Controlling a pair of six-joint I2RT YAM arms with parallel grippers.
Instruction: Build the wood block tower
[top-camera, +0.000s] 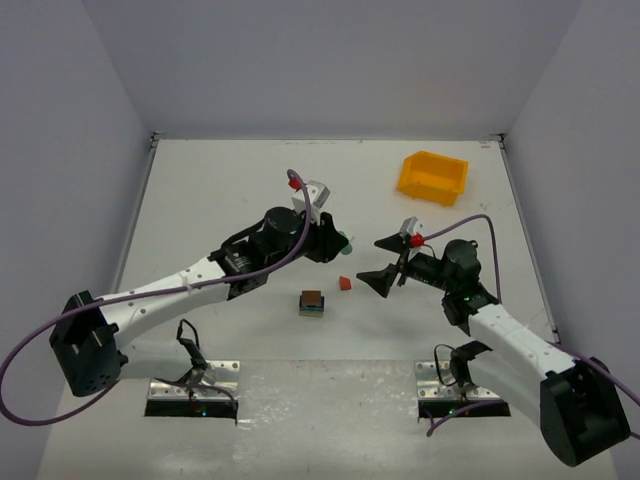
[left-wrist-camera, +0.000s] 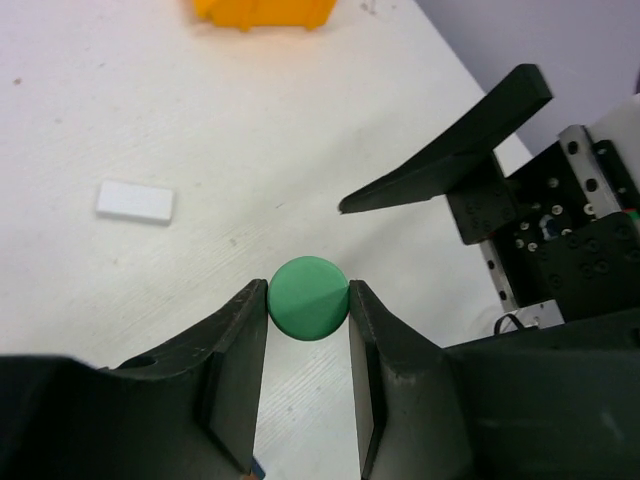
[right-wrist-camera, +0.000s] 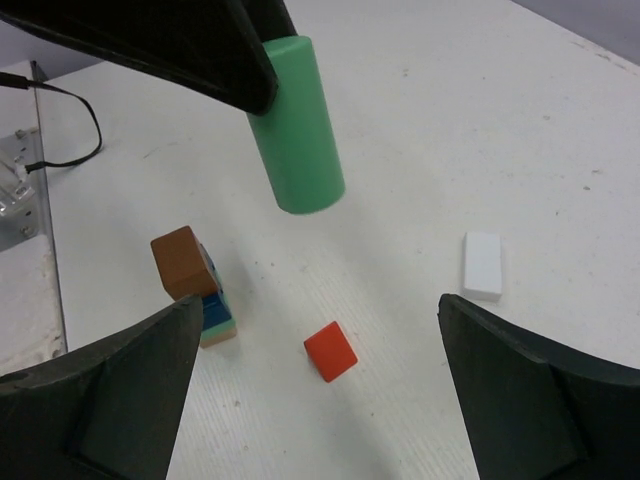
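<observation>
Left gripper (left-wrist-camera: 308, 296) pinching a green cylinder (right-wrist-camera: 297, 130), right gripper (top-camera: 382, 262) spread wide.
The left fingers (left-wrist-camera: 238, 340) press on the cylinder's round sides and hold it tilted above the table (top-camera: 220, 190), off the surface. The right jaws grip nothing (they face the cylinder from close by). The wood block tower (top-camera: 311, 302) stands low on the table between the two arms, with a brown block (right-wrist-camera: 183, 262) on top of blue and green pieces. A red block (right-wrist-camera: 331, 351) lies loose near it, apart from the stack. A white flat piece (right-wrist-camera: 483, 265) lies farther out, and a yellow bin (top-camera: 432, 177) sits at the far right.
</observation>
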